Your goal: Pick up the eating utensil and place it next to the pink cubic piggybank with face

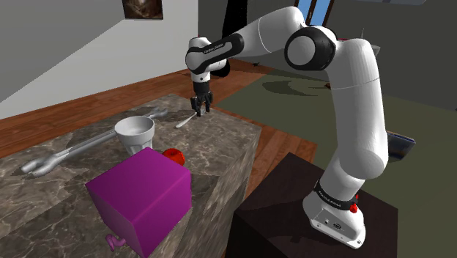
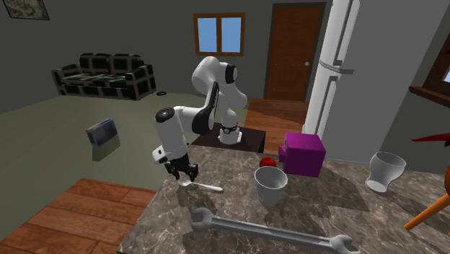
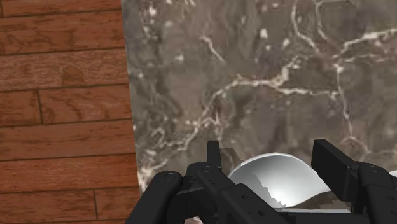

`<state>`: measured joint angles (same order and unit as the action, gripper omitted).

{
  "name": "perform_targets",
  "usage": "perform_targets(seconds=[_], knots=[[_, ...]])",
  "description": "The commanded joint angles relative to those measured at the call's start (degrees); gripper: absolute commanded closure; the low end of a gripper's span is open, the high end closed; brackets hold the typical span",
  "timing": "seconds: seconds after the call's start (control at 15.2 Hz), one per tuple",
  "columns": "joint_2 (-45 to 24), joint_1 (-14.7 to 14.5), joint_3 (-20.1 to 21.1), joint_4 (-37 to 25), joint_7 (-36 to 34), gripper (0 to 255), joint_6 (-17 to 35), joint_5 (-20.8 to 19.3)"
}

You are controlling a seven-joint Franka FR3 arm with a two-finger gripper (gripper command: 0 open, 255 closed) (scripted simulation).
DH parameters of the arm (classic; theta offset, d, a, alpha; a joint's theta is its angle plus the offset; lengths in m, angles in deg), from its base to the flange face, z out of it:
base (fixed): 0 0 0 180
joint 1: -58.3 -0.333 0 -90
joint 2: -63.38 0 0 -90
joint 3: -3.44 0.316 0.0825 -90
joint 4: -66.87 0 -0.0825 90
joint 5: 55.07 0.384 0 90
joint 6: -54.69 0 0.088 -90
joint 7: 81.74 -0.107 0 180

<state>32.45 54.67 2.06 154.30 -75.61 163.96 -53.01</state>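
- Your gripper (image 1: 199,108) (image 2: 184,175) (image 3: 272,156) points straight down at the counter, well apart from the piggybank (image 1: 143,194) (image 2: 303,153).
- Its two black fingers (image 3: 214,156) are open around the rounded bowl of the spoon (image 1: 184,121) (image 2: 205,186) (image 3: 280,178), one finger on each side.
- You see the spoon as pale grey. Its handle lies low over the counter and points from the gripper roughly toward the piggybank's side of the counter. The spoon sits at the counter's edge, far from the piggybank.
- The counter (image 1: 220,146) (image 2: 346,209) (image 3: 267,63) is dark brown marble with pale veins. A wooden floor (image 3: 63,95) shows past its edge, on the side away from the piggybank.
- The piggybank looks like a plain magenta cube. You cannot see its face from these views.
- A small red thing (image 1: 173,155) (image 2: 267,162) sits just beside the piggybank, on the side toward the spoon.
- A white cup (image 1: 135,132) (image 2: 271,185) stands near the piggybank, just past the red thing.
- A second white cup (image 2: 384,170) stands on the piggybank's other side, away from the spoon.
- A long grey wrench (image 1: 80,150) (image 2: 274,231) lies flat, farther from the piggybank than the first cup.
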Motion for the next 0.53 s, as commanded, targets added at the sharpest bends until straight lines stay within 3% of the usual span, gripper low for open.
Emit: perform_targets(seconds=[0.0, 0.46], knots=[[0.0, 0.0, 0.0, 0.0, 0.0, 255, 0.0, 0.0], [0.3, 0.0, 0.0, -0.3, 0.0, 255, -0.6, 0.0]])
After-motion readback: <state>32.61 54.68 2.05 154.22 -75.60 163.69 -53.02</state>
